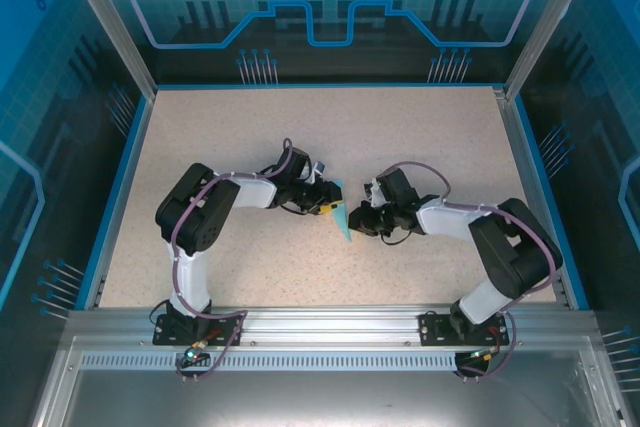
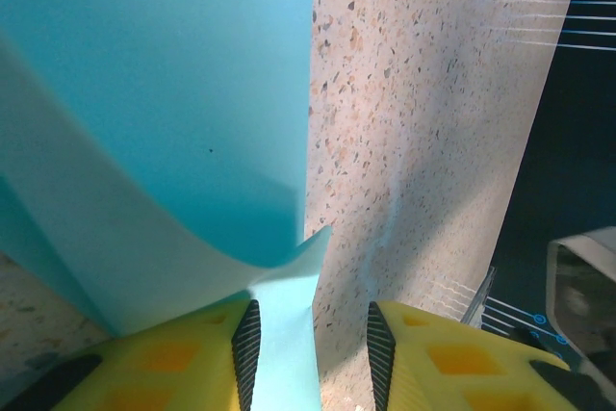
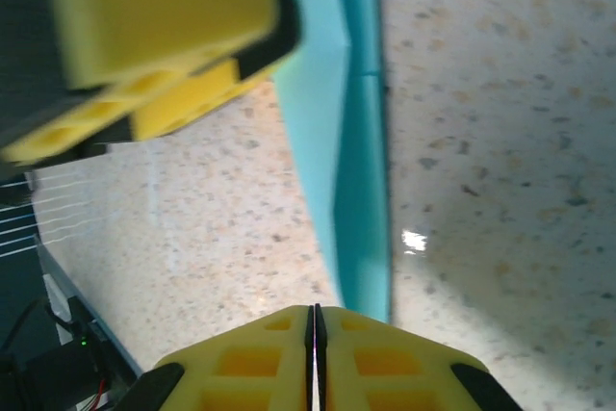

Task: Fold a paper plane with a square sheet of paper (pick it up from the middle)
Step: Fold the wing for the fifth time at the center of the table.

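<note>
Mid-fold, not a finished plane. The sheet of paper (image 1: 342, 219) is already a narrow pointed shape, lying on the table (image 1: 300, 127) about mid-surface.

Left gripper (image 1: 328, 203) is on the paper's left side. Its fingers (image 2: 245, 344) stand apart with a curled-up flap running between them. The flap lies against one pad and there's a visible gap to the other, so it's cradled, not clamped.

Right gripper (image 1: 362, 217) is on the paper's right side, fingers (image 3: 279, 353) closed flat together with nothing seen between them. The tip sits just beside the paper's folded edge; can't tell if it's pressing on it.

My read: this is a wing/side fold with the flap lifted.

Next move likely needs:
- the left to close on the flap, or push it over onto the paper's centre line
- the right to pin the body so it doesn't slide, then run along the edge to set the crease

Risk: thin paper buckles or skews off-line.
</note>
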